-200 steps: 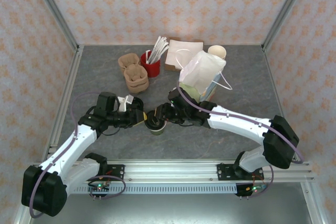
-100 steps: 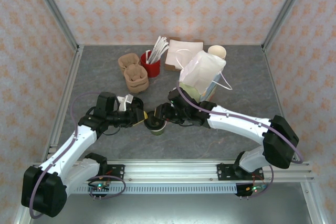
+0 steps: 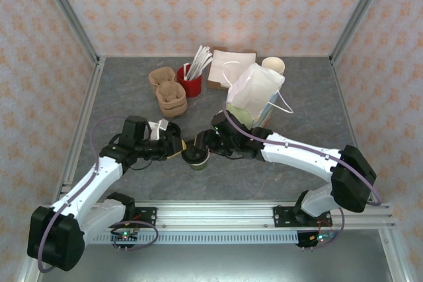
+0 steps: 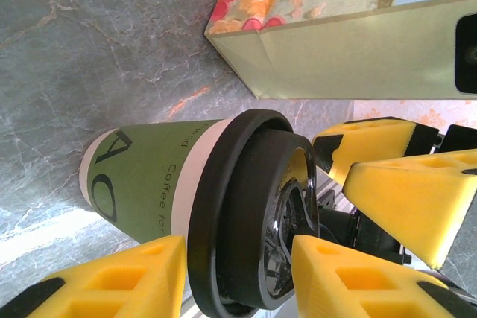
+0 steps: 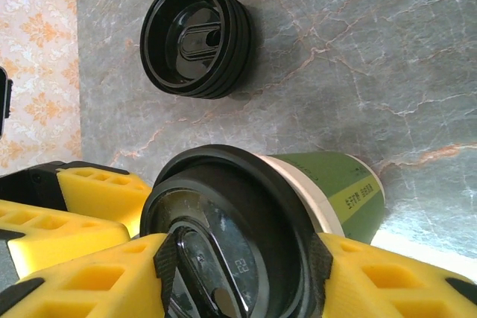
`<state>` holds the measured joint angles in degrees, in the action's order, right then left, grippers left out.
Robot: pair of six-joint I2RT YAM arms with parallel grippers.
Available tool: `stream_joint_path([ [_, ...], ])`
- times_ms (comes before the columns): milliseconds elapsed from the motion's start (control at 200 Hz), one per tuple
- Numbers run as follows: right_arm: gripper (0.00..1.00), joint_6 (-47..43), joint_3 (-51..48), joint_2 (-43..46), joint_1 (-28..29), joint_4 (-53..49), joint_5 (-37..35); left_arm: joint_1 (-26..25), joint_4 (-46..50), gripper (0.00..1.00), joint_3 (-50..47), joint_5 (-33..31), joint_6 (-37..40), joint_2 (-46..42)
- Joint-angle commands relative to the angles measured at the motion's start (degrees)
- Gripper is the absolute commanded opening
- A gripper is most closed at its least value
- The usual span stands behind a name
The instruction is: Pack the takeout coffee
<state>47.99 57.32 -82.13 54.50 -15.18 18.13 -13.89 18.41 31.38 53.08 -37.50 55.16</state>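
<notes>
The takeout coffee [image 3: 196, 158], a green paper cup with a black lid, stands upright on the grey table between my two arms. My left gripper [image 3: 180, 149] reaches it from the left and my right gripper [image 3: 202, 144] from the right. In the left wrist view the cup [image 4: 149, 176] shows its lid between my left gripper's [image 4: 237, 249] yellow fingers, which stand apart with thin gaps. Seen from the right wrist, my right gripper [image 5: 242, 252] has its jaws spread on either side of the lid [image 5: 223, 221], pads close by the rim. The paper bag [image 3: 254, 89] stands just behind.
A stack of black lids stands on the table near the cup. At the back are brown pulp cup carriers [image 3: 168, 94], a red cup of sticks [image 3: 190, 85], napkins [image 3: 228, 63] and a stack of white cups [image 3: 273, 65]. The bag's floral side [image 4: 335, 42] stands close by.
</notes>
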Motion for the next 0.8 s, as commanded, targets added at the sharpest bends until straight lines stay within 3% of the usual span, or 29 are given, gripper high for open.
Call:
stream_joint_path([
  [0, 0.53, -0.30, 1.31, 1.94, 0.33, -1.61, -2.02, -1.00, -1.77, 0.42, 0.24, -0.96, 0.84, 0.64],
  [485, 0.54, -0.16, 0.44, 2.43, 0.31, -1.94, -1.57, -4.61, -1.28, 0.44, 2.15, -3.05, 1.46, 2.06],
  [796, 0.54, -0.58, -0.52, 2.64, 0.34, -3.56, -1.85, -5.09, 1.20, 0.57, 3.69, -5.46, 3.49, 2.75],
])
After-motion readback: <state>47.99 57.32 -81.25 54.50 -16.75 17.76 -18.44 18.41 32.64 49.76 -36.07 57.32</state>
